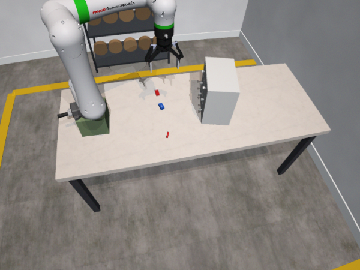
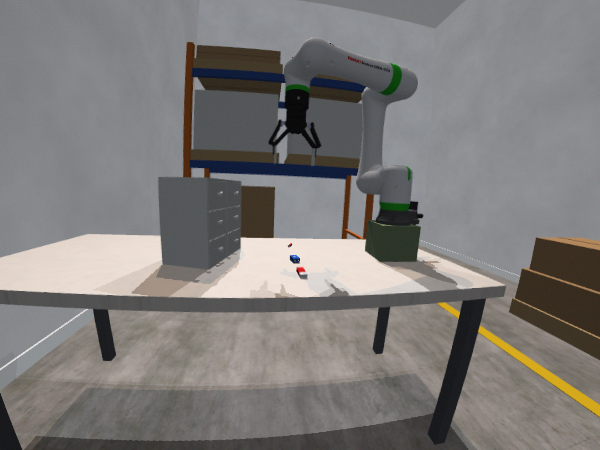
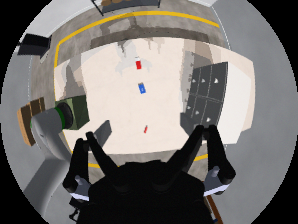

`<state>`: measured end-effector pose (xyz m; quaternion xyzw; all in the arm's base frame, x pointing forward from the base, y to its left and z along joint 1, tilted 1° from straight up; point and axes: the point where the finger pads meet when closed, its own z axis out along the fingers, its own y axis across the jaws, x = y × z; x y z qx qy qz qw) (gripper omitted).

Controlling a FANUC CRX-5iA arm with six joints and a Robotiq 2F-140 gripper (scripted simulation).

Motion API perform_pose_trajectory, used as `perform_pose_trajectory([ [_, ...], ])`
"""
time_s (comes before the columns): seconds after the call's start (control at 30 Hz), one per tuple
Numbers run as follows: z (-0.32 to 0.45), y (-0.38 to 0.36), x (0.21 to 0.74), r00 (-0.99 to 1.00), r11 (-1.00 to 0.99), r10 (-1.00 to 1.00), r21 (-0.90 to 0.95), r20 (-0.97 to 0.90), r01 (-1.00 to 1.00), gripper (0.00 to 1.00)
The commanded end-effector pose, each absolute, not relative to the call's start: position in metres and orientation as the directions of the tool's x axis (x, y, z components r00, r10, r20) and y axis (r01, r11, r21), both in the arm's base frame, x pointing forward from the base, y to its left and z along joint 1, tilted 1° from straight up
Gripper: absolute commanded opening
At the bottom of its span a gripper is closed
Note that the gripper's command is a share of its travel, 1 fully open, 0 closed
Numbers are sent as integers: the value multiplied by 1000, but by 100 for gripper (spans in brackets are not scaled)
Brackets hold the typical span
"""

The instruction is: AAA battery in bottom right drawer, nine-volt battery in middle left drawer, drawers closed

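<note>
AAA battery (image 1: 167, 135) (image 2: 290, 245) (image 3: 146, 129) lies apart from the spread, empty gripper (image 1: 164, 69) (image 2: 294, 162) (image 3: 144, 122). Any pick should descend squarely across its narrow width.

Seen from the top, on the counter (image 1: 135, 153) (image 2: 125, 255) (image 3: 112, 107): chest (image 1: 222, 75) (image 2: 185, 220) (image 3: 238, 105) right of centre, pedestal (image 1: 94, 128) (image 2: 395, 244) (image 3: 81, 112) at left, between them, going downward, first block (image 1: 156, 92) (image 2: 301, 272) (image 3: 138, 64), second block (image 1: 161, 106) (image 2: 295, 258) (image 3: 142, 88), AAA battery (image 1: 167, 135) (image 2: 290, 245) (image 3: 145, 129).

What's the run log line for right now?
pincer: open, above table | small chest: drawers look shut | red-and-white block, blue block: on table
</note>
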<state>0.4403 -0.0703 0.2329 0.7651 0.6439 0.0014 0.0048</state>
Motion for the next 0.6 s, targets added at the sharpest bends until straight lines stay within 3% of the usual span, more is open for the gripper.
perform_pose_trajectory([
  [0.0,234,-73,437,182,-182,983,10,1,983,100],
  [0.4,234,-73,437,195,-195,981,10,1,981,100],
  [0.57,222,-73,439,362,-362,932,10,3,932,100],
])
